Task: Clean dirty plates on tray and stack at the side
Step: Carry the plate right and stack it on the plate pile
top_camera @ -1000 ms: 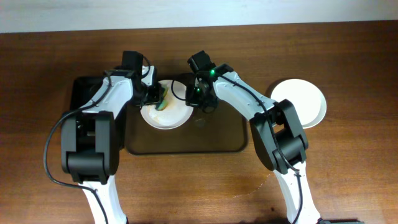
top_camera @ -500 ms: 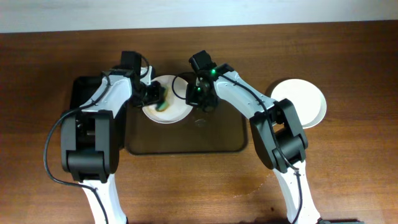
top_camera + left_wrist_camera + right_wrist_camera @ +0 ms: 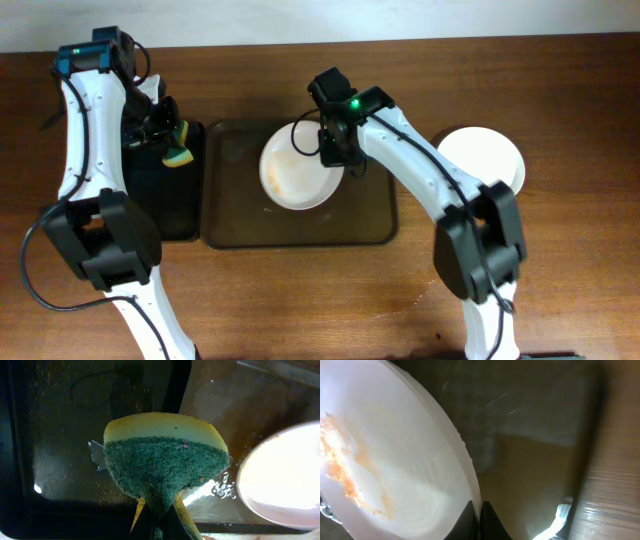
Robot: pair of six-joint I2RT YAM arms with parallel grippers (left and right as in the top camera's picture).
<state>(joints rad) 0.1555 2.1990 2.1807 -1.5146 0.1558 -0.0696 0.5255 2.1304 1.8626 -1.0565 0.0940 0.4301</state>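
Moved: left arm has swung off the plate and way out left since a second ago, sponge and all. The plate now sits further right on the tray with only the right gripper over it.
Left gripper [image 3: 159, 519]: squeezed onto the bottom of the sponge [image 3: 162, 457], green scrub side facing the wrist cam, yellow foam behind.
Right gripper [image 3: 480, 512]: pinching the plate [image 3: 390, 455] by its thin rim, fingers almost together.
Plate: over the upper middle of the tray [image 3: 300, 228]. It looks tipped in the wrist view, but I can't tell if its far edge rests on the tray.
Smear [image 3: 342, 467]: orange, on the plate's face off to one side of the grip, so I'd call this one not clean yet.
Sponge spot: hanging over the black tray [image 3: 150, 205], near its right rim.
Side plate [image 3: 480, 165]: on the table [image 3: 560, 270] right of the tray and apart from it. Can't tell if it's one plate or a stack.
Risk 1: that rim pinch is tiny and the plate's glossy, so a quick swing toward the side plate could let it pivot or slide out and drop.
Risk 2: if it gets stacked now, the smear goes with it and dirties the side plate.
Risk 3: carried too low, it clips the tray's right rim and gets knocked loose.
Risk 4: the sponge is only held at one end, so hard scrubbing could twist it out.
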